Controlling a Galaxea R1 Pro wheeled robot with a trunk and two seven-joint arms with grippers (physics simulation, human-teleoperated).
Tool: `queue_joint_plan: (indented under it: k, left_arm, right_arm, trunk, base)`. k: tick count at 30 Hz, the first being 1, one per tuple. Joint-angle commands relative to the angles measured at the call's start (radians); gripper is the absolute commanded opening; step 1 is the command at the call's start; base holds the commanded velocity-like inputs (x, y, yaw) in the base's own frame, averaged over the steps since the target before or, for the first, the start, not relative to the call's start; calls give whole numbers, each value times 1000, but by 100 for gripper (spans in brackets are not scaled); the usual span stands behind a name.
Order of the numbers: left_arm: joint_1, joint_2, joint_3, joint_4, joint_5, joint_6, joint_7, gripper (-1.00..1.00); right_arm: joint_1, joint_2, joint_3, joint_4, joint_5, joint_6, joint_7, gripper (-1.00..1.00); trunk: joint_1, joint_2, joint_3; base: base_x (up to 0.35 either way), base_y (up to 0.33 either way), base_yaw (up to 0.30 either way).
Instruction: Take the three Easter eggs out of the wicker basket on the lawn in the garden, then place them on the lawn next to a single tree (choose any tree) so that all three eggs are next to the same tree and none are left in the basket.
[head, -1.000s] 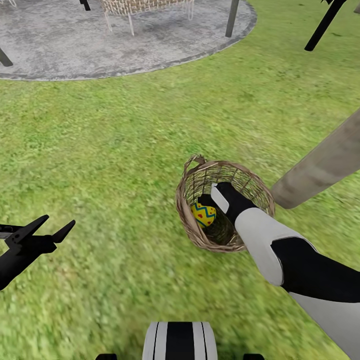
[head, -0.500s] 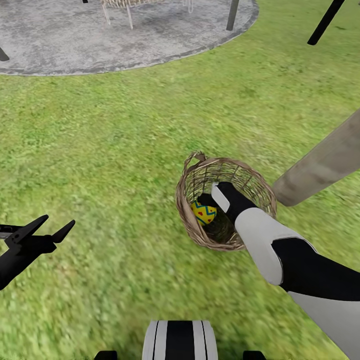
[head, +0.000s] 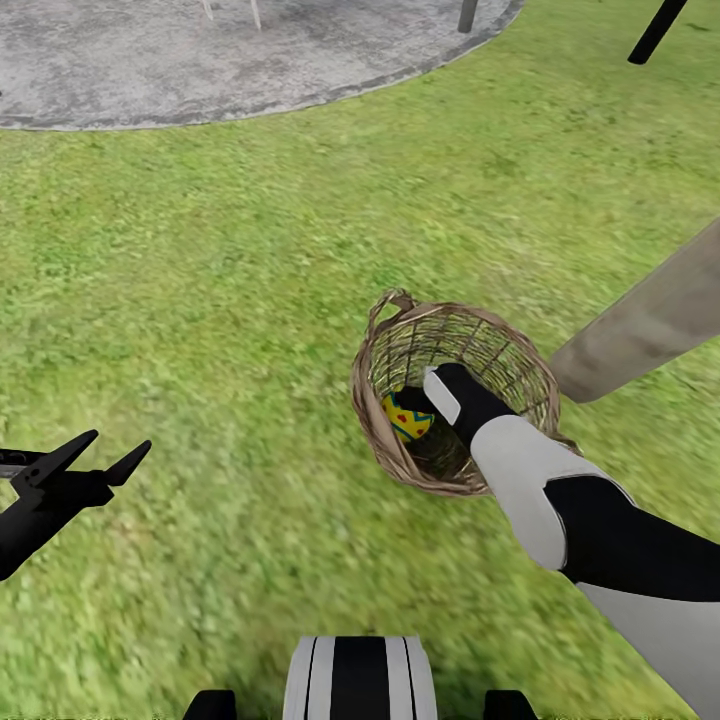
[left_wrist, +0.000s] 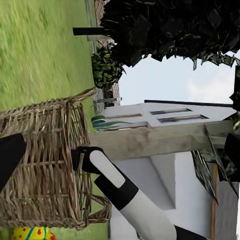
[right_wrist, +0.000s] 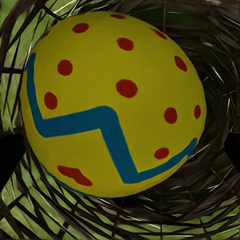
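So, quick status from this moment:

Basket: the brown open-weave wicker basket (head: 455, 395) sits on the short green lawn (head: 230, 300), lower right of centre in the head view, tilted a bit toward the camera. In the left wrist view it fills the lower left of the frame (left_wrist: 45, 165).

Egg in the basket: one yellow Easter egg with a blue zigzag band and red dots (head: 406, 416) is down inside, against the near-left wall. The right wrist view has it dead centre and huge (right_wrist: 112, 102), with weave all around it.

Another egg: a scrap of yellow egg with blue and red marks (left_wrist: 32, 233) peeks in at the bottom left edge of the left wrist view, on the grass outside the basket wall as far as I can judge.

Third egg: can't place it.

Right gripper: the black right gripper (head: 425, 405) is reached down into the basket, right at the egg. Whether its fingers are wide or clamped on the egg, I can't tell; the tips are hidden.

Left gripper: the black left gripper (head: 85, 460) hangs at the left edge of the head view, low over the grass, fingers spread apart, holding nothing.

Tree: a smooth grey-beige trunk (head: 650, 325) slants in from the right edge, its base just beside the basket.

Progress: at least one egg is not out yet, so I'd call it part way at best. What's left looks like lifting this egg out and setting it by that trunk.

Other: grey round paved patio (head: 200, 60) across the upper left.
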Motion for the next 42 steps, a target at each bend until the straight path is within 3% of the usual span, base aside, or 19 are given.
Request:
queue_joint_plan:
  k: [1,17,26,33,42]
  left_arm:
    - [0,0,0,0,0,4,-2,100]
    - [0,-1,0,0,1,4,-2,100]
    - [0,-2,0,0,0,4,-2,100]
    - [0,-2,0,0,0,4,-2,100]
    - [4,2,3,0,3,7,-7,100]
  right_arm:
    - [0,-1,4,-2,-10,3,-2,100]
    - [0,-2,4,-3,-9,0,8,100]
    - [0,-2,4,-3,-8,-1,37,100]
    - [0,-2,7,-23,-7,-1,36,100]
    - [-5,-3,7,-46,-20,34,39,100]
  trunk:
    - [0,0,-1]
    - [3,-2,-28]
    - [3,-2,-32]
    - [6,-3,-51]
    - [6,-4,-62]
  base:
    - [0,0,0]
    - [0,0,0]
    - [0,0,0]
    - [0,0,0]
    - [0,0,0]
